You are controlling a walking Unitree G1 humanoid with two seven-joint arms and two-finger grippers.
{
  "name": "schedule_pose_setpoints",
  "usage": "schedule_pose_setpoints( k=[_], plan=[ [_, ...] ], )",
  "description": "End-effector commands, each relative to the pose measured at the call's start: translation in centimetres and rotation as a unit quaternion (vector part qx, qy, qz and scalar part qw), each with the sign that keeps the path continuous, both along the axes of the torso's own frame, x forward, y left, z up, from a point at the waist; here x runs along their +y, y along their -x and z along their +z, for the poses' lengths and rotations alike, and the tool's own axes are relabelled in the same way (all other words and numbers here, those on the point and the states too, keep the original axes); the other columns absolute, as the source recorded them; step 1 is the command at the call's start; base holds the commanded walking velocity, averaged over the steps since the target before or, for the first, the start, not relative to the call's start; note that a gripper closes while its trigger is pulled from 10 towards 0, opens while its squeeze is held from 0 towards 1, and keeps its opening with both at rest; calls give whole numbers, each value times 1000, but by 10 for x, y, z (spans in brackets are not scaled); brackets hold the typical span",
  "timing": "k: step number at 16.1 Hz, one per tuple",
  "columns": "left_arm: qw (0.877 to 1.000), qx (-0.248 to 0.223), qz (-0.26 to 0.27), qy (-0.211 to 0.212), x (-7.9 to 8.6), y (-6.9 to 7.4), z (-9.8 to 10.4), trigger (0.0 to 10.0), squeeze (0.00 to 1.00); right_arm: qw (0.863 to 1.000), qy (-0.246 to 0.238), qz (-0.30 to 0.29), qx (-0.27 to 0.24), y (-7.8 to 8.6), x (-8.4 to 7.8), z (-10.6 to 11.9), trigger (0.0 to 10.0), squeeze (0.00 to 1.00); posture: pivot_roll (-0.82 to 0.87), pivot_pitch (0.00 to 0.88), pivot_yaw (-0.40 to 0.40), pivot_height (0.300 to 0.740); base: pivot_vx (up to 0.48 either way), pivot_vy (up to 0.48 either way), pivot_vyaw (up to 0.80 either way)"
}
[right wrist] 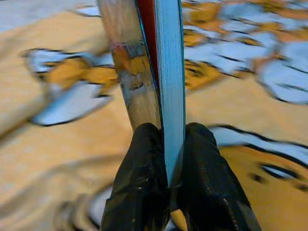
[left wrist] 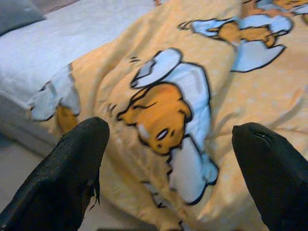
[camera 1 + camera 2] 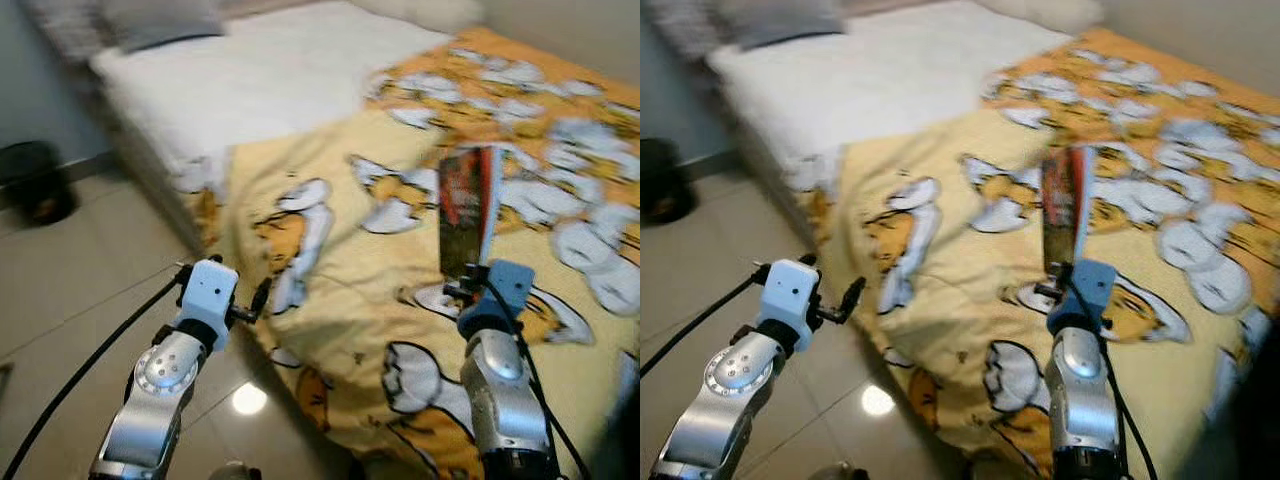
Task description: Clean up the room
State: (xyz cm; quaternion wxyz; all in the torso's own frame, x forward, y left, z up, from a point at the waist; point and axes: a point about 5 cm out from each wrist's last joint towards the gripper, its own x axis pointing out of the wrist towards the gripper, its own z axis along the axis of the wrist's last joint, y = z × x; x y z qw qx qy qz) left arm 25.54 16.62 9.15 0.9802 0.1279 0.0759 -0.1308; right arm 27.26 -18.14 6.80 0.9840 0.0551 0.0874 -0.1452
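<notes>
Right wrist view: my right gripper pinches a book by its lower edge, upright above the quilt at one o'clock; it could slip. Left gripper gapes empty.

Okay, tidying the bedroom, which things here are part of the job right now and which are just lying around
Part of the job:
- book, pinched by the right gripper and held upright over the bed
- left gripper, open, at the bed's edge

Just lying around:
- yellow cartoon blanket
- white mattress
- grey pillow
- dark object on the floor
</notes>
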Motion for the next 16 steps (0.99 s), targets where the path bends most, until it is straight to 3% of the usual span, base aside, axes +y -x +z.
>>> schedule_pose_setpoints(
  k=[1, 2, 6, 9, 11, 14, 16],
  plan=[
    [1000, 2, 18, -2, 3, -3, 1, 10000, 439, 999, -21, -16, -31, -6, -4, 15, 10000, 0, -25, 0, -38, 740, 0, 0, -800],
    [1000, 5, 23, 3, 4, -6, 2, 10000, 443, 998, -45, -6, -34, -7, -1, 17, 10000, 0, -27, 0, -42, 740, 0, 0, -800],
    [999, -2, 34, -16, 4, -7, 1, 10000, 443, 997, -62, 15, -34, -7, 5, 18, 10000, 0, -3, 0, -53, 740, 0, 0, -800],
    [997, -38, 67, -5, 14, -4, 9, 10000, 435, 999, -15, -3, -35, -12, 8, 16, 10000, 0, 32, 0, -67, 740, 0, 0, -800],
    [997, -34, 75, -10, 17, -8, 9, 10000, 435, 998, -46, 16, -43, -13, 15, 18, 10000, 0, 18, 0, -60, 740, 0, 0, -800],
    [997, -33, 65, -3, 12, -11, 10, 10000, 431, 998, -56, 16, -29, -13, 14, 15, 10000, 0, 21, 0, -58, 740, 0, 0, -800],
    [998, -34, 55, -4, 11, -11, 12, 10000, 439, 993, -102, 57, -19, -11, 22, 12, 10000, 0, 15, 0, -55, 740, 0, 0, -400]
  ],
)
